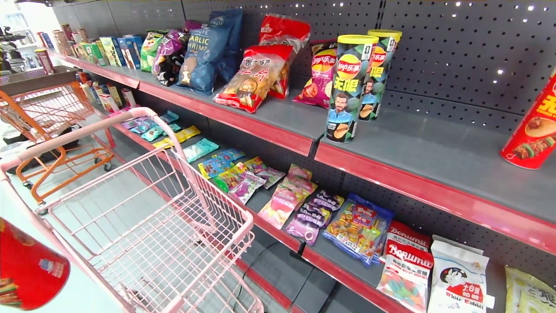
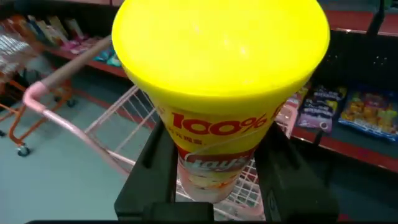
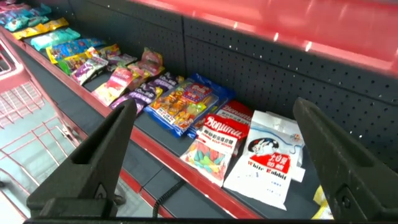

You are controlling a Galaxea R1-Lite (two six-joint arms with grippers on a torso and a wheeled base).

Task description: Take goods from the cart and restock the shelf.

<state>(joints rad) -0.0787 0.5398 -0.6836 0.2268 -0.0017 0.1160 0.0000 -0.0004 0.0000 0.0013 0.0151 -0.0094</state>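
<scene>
A red chip can with a yellow lid [image 2: 219, 81] stands between the black fingers of my left gripper [image 2: 217, 180], which is shut on it. The same red can [image 1: 26, 269] shows at the bottom left of the head view, beside the pink cart [image 1: 100, 123], whose basket looks empty. My right gripper [image 3: 217, 162] is open with nothing between its fingers, hanging in front of the lower shelf [image 3: 149, 140] above its candy bags [image 3: 186, 102]. On the grey upper shelf [image 1: 434, 152] two dark chip cans with yellow lids [image 1: 349, 87] stand upright, and another red can [image 1: 536, 126] stands at the far right.
Snack bags [image 1: 256, 78] and boxes [image 1: 113, 50] fill the upper shelf's left part; bare shelf lies between the dark cans and the red can. An orange cart [image 1: 47, 108] stands behind the pink one. White sweet bags [image 1: 456, 278] lie on the lower shelf.
</scene>
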